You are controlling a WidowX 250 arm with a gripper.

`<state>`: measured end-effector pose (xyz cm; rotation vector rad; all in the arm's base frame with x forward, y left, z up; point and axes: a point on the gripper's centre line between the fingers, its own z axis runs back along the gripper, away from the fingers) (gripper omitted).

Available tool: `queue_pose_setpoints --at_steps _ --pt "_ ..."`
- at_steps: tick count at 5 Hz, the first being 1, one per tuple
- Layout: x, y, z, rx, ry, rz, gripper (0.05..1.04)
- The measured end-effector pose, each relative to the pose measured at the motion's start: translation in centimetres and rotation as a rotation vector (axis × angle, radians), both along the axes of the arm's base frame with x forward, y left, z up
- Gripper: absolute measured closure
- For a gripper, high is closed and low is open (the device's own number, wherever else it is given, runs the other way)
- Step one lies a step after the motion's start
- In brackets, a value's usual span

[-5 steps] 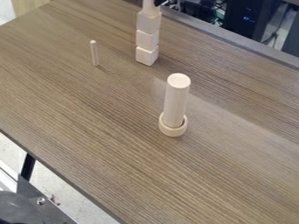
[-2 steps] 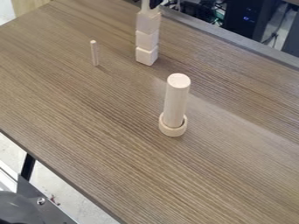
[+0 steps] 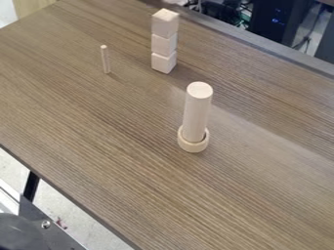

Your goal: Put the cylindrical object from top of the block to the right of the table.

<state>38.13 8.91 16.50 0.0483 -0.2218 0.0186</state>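
Observation:
Three pale wooden blocks stand stacked upright near the table's back edge, and the top block has its upper face bare. Brown wood-grain makes up the table, whose right part runs out to the view's right edge.
A thick pale cylinder stands upright inside a wooden ring near the middle. Left of the stack, a thin peg stands upright. Cables and dark equipment lie beyond the back edge.
The pale cylindrical piece on top of the stack has come off it, past the top edge, along with the black gripper part beside it. The three blocks have stayed put.

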Motion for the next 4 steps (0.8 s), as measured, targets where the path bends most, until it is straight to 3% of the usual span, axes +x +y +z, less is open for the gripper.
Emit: queue_pose_setpoints --at_steps 4 --pt "0.0 -8.9 -3.0 0.039 0.045 -0.228 0.602"
